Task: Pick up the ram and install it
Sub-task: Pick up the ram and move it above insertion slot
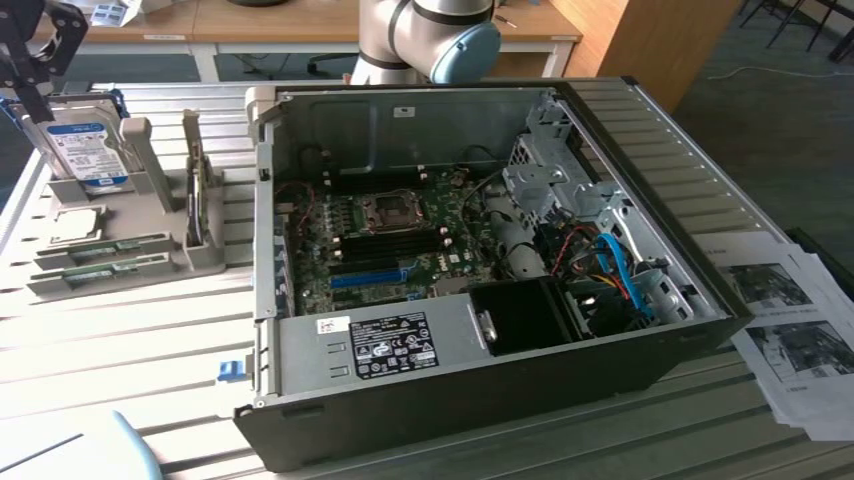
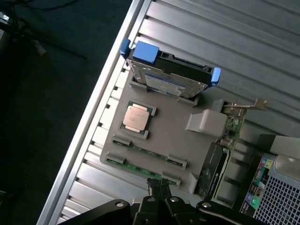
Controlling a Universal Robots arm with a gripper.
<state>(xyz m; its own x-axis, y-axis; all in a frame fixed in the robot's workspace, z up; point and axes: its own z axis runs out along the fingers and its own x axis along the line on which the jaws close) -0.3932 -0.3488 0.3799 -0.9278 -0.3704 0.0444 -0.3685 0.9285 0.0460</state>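
Observation:
Two thin green ram strips lie side by side in a grey holder [image 2: 183,136]: one [image 2: 146,153] nearer the middle, the other [image 2: 138,169] at the holder's edge. In the exterior view they [image 1: 102,251] sit at the left, in front of the hard drive. My gripper [image 2: 158,185] hangs above the holder, high over the strips, its dark fingers drawn together with nothing between them. In the exterior view the gripper [image 1: 30,82] is high at the far left. The open computer case [image 1: 467,260] shows its motherboard with dark memory slots [image 1: 387,240].
A silver hard drive with a blue label [image 2: 168,77] stands upright in the holder beside a CPU chip [image 2: 137,117] and an expansion card [image 2: 230,129]. The slatted table's edge [image 2: 101,108] runs close to the holder. Papers [image 1: 794,330] lie at the exterior view's right.

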